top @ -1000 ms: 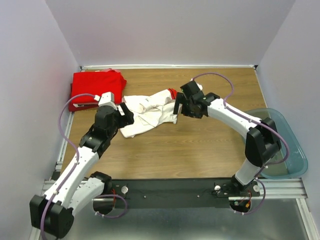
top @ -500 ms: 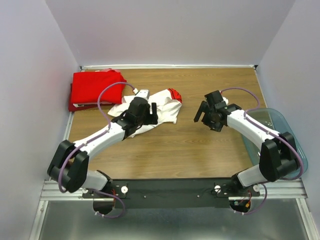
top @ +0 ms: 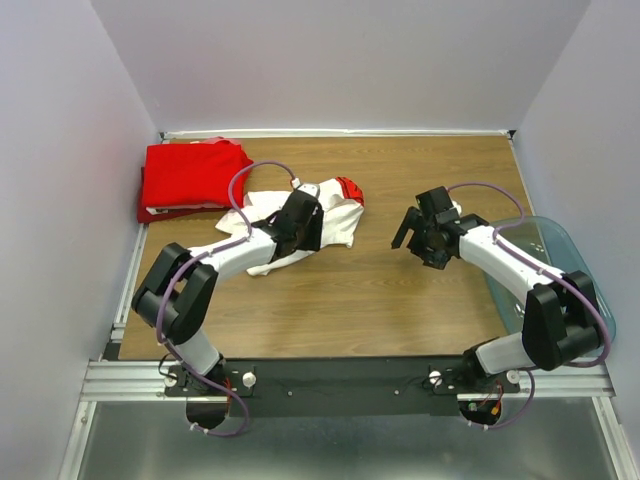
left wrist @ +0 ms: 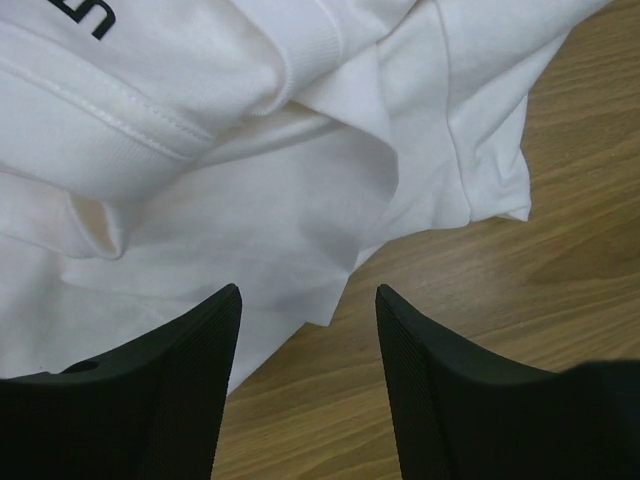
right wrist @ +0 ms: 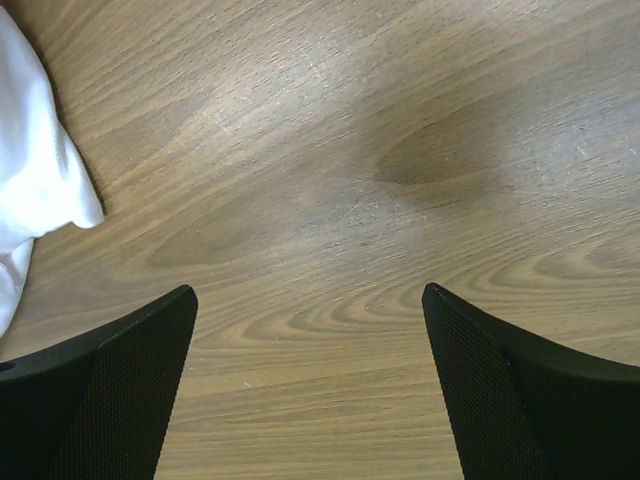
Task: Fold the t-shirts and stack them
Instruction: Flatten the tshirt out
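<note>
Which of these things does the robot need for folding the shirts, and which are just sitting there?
For the job:
- red t-shirt, lying flat at the far left
- white t-shirt, crumpled, under the open left gripper

Just lying about:
- blue plastic tub, at the right edge of the table

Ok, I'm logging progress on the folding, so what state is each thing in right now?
red t-shirt: folded, lying at the far left corner of the table.
white t-shirt: crumpled, not yet folded, lying mid-table.
left gripper: open, empty, over the white t-shirt's edge.
right gripper: open, empty, over bare table.
plastic tub: upright at the table's right edge.
</note>
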